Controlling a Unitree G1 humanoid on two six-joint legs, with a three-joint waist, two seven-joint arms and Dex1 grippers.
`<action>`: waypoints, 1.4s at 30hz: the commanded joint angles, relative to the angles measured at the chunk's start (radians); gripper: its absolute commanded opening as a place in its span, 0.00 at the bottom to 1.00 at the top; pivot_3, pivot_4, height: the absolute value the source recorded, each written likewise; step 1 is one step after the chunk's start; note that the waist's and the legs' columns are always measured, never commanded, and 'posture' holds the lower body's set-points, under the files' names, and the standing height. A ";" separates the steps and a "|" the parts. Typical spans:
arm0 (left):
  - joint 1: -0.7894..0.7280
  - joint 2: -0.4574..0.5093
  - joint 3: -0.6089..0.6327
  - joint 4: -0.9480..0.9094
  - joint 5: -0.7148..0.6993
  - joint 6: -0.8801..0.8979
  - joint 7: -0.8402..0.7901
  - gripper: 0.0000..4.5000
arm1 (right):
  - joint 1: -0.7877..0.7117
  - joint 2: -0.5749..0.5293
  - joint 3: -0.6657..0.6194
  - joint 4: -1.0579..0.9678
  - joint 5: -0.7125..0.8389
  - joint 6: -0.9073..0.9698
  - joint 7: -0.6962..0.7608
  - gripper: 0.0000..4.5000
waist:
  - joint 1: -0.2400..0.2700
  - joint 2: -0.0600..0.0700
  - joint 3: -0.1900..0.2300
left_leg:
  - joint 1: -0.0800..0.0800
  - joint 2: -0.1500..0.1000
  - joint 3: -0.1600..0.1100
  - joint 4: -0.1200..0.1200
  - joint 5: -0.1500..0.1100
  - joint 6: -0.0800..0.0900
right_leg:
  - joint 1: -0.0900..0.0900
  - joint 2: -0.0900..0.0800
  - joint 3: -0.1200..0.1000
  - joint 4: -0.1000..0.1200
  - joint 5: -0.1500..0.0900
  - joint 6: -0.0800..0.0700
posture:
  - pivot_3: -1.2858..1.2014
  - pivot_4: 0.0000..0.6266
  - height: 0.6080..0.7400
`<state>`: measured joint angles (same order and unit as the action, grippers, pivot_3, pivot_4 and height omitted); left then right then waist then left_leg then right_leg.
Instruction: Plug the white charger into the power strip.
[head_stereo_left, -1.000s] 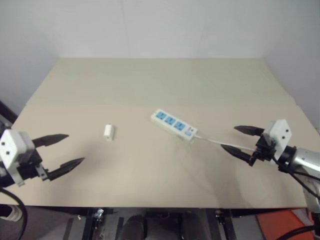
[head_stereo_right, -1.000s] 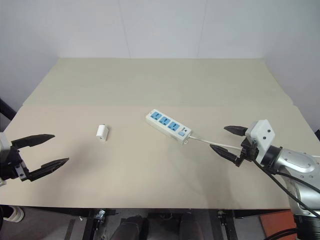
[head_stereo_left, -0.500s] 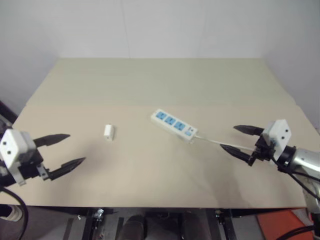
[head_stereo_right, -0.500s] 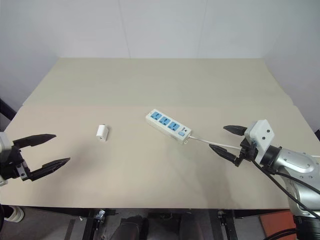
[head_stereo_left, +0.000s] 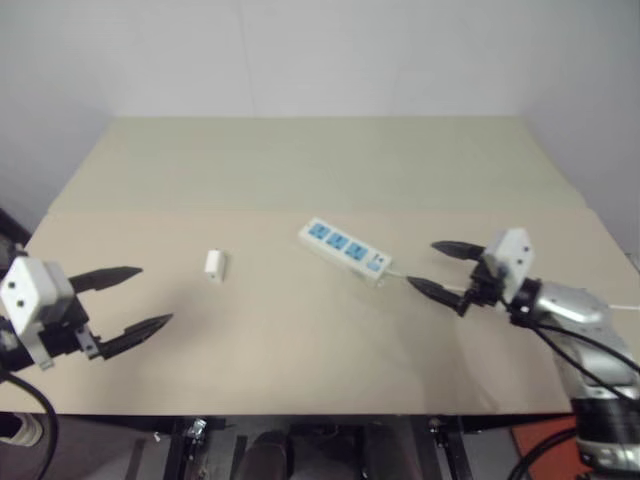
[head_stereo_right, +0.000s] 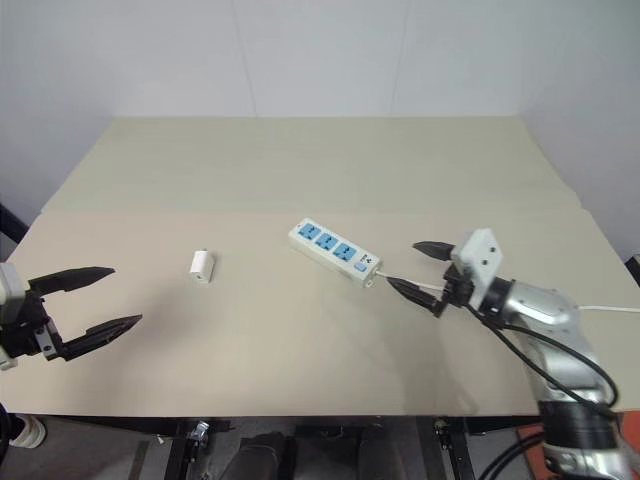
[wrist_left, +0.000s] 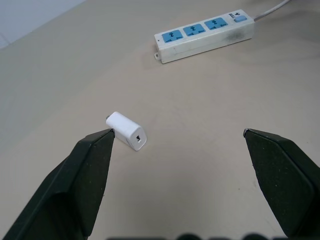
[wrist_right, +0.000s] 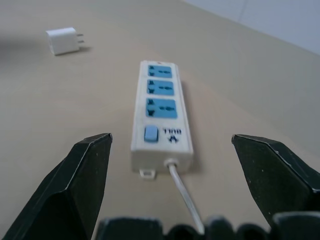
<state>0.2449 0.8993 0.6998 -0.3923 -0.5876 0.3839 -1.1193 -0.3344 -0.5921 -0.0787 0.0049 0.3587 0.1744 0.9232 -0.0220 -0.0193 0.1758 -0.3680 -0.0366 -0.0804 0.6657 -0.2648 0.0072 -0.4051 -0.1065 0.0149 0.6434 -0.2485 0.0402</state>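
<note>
While both grippers, left (head_stereo_left: 128, 302) and right (head_stereo_left: 432, 268), gape empty, it's the reach step: right nears the strip (head_stereo_left: 346, 250); the strip needs grabbing next.

A pale beige desk (head_stereo_right: 300, 160) is seen from above, its top crossed by a faint seam running side to side. A power strip (head_stereo_right: 335, 252) is laid flat on the desk near the middle, set at a slant, with three blue socket faces turned up and a small blue switch (wrist_right: 150, 133) at the end nearer the desk's right edge. A thin white cord (head_stereo_right: 405, 284) is trailed from that switch end across the desk toward the right edge. A white charger (head_stereo_right: 201, 266) is laid on its side well apart from the power strip, toward the desk's left edge, its metal prongs seen in the right wrist view.
</note>
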 joint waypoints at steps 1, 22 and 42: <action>-0.012 0.014 0.008 -0.007 -0.007 -0.011 0.001 1.00 | -0.075 0.062 0.035 0.089 -0.031 -0.067 -0.018 1.00 | 0.000 0.000 0.000 | 0.000 0.000 0.000 0.000 0.000 0.000 | 0.000 0.000 0.000 0.000 0.000 0.000 | 0.52 0.24 1.00; -0.034 0.023 -0.005 -0.002 -0.012 -0.009 -0.013 1.00 | -0.285 0.265 0.115 0.549 -0.165 -0.295 -0.029 1.00 | -0.018 0.000 0.000 | -0.001 0.000 0.000 0.000 0.000 -0.001 | -0.003 0.000 0.002 0.002 0.000 0.000 | 0.52 0.24 1.00; -0.032 0.019 -0.003 -0.014 -0.016 -0.001 -0.011 1.00 | -0.329 0.306 0.123 0.726 -0.192 -0.342 0.014 1.00 | -0.028 0.000 0.000 | 0.000 0.001 0.002 0.000 -0.001 -0.001 | -0.005 0.001 0.004 0.003 0.001 -0.001 | 0.52 0.24 1.00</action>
<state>0.2123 0.9055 0.6844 -0.3839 -0.5899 0.3865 -1.1299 -0.6532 -0.2989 0.0448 0.7158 0.1696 -0.1508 0.9320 -0.0503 -0.0193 0.1757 -0.3681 -0.0358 -0.0789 0.6655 -0.2654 0.0058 -0.4099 -0.1056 0.0185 0.6464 -0.2478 0.0393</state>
